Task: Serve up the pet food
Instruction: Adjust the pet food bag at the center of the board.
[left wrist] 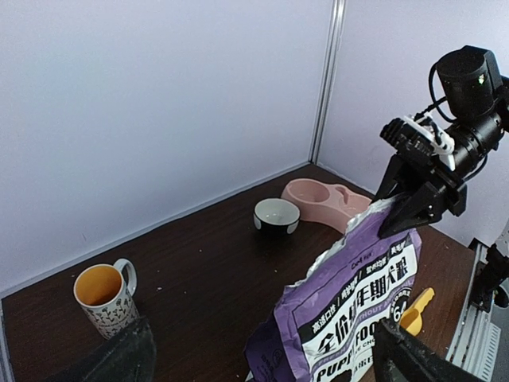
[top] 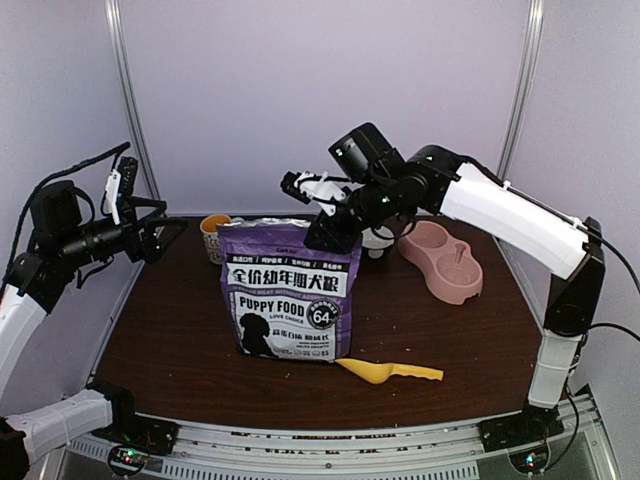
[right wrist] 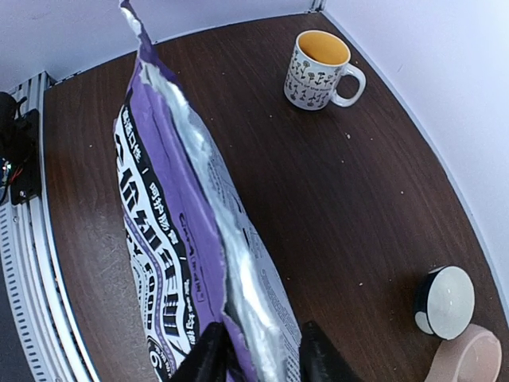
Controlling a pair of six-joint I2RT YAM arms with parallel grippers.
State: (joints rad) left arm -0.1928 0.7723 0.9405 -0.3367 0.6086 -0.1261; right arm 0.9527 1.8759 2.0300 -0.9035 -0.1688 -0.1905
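Right hand (top: 322,238) is pinched closed on an outstretched arm; left hand (top: 168,238), raised, seems spread open.

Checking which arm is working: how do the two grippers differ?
The right gripper is shut on the purple bag at its top edge; the left gripper is open and holds nothing. The right is at the bag, mid-table; the left hangs off to the left side. Both are raised above the table.

It was a robot lab booth: plain white panels (top: 300,90) with metal posts (top: 127,100) at the far corners closed in the dark bench (top: 450,340), an aluminium rail (top: 330,445) along its near edge.
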